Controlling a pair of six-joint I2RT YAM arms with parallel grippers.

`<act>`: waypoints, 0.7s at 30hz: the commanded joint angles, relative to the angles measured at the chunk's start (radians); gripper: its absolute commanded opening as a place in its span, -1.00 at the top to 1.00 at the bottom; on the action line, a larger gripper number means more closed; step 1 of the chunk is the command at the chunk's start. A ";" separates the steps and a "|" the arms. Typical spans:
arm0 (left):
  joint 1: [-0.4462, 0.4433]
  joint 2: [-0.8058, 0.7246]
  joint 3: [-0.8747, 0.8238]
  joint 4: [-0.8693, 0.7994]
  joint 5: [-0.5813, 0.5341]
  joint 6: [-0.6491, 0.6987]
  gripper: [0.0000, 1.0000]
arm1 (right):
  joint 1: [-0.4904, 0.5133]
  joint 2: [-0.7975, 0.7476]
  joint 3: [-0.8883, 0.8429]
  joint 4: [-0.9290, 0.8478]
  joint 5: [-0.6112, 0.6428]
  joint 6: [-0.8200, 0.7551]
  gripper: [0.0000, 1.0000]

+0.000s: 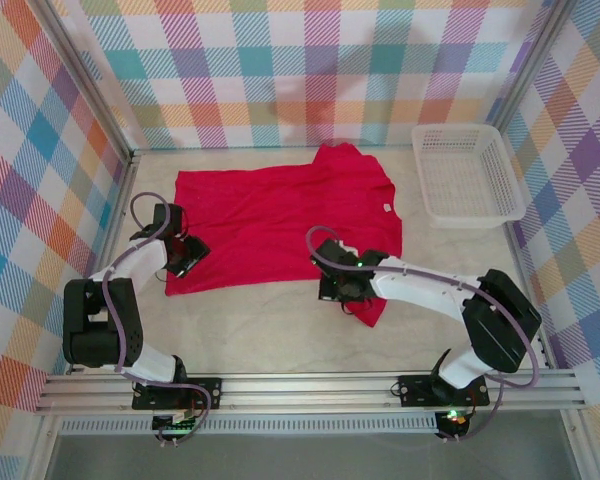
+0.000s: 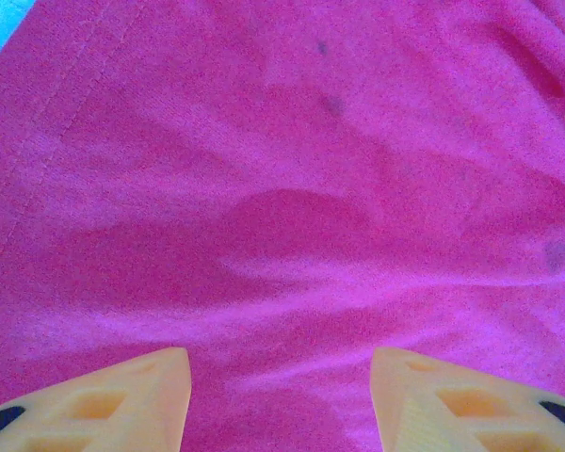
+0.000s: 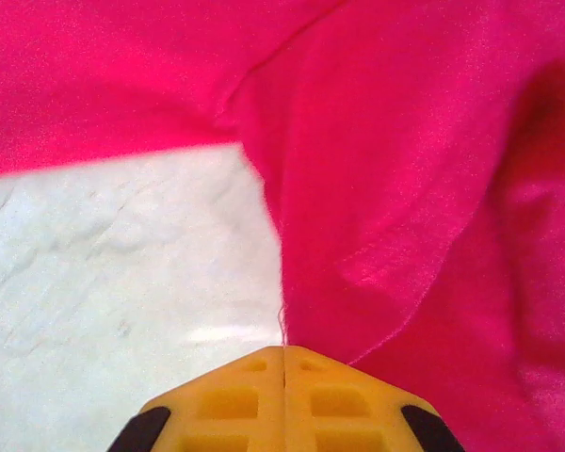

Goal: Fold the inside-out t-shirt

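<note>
The inside-out t-shirt [image 1: 280, 220] lies spread flat on the pale table, bright red, with a small white tag [image 1: 387, 207] near the collar on the right. My left gripper [image 1: 185, 255] is over the shirt's near left corner. In the left wrist view its orange fingers stand open [image 2: 281, 395] with wrinkled red cloth [image 2: 292, 188] beneath and nothing between them. My right gripper [image 1: 342, 285] is at the near right sleeve. In the right wrist view its yellow jaws [image 3: 284, 350] are shut, and the edge of the red cloth [image 3: 405, 169] runs into their tip.
A white mesh basket [image 1: 467, 175] stands at the back right, beside the shirt. Checkered walls close in the table on three sides. Bare tabletop [image 1: 280, 320] lies between the shirt and the arm bases, also seen left of the right jaws [image 3: 122, 264].
</note>
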 commanded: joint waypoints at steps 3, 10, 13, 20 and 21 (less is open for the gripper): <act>0.007 0.034 0.012 -0.006 -0.004 0.017 -0.08 | 0.137 0.041 0.001 -0.041 -0.010 0.132 0.80; 0.007 0.028 0.026 -0.022 -0.010 0.023 -0.08 | 0.138 -0.031 0.007 -0.177 0.123 0.116 -0.03; 0.007 0.029 0.027 -0.018 0.001 0.018 -0.08 | 0.051 -0.070 -0.034 -0.124 0.121 0.064 -0.04; 0.006 0.032 0.025 -0.014 0.005 0.018 -0.07 | -0.087 -0.027 -0.103 0.068 0.010 0.007 -0.30; 0.007 0.031 0.025 -0.014 0.004 0.018 -0.07 | -0.098 -0.011 -0.100 0.089 -0.005 0.004 -0.30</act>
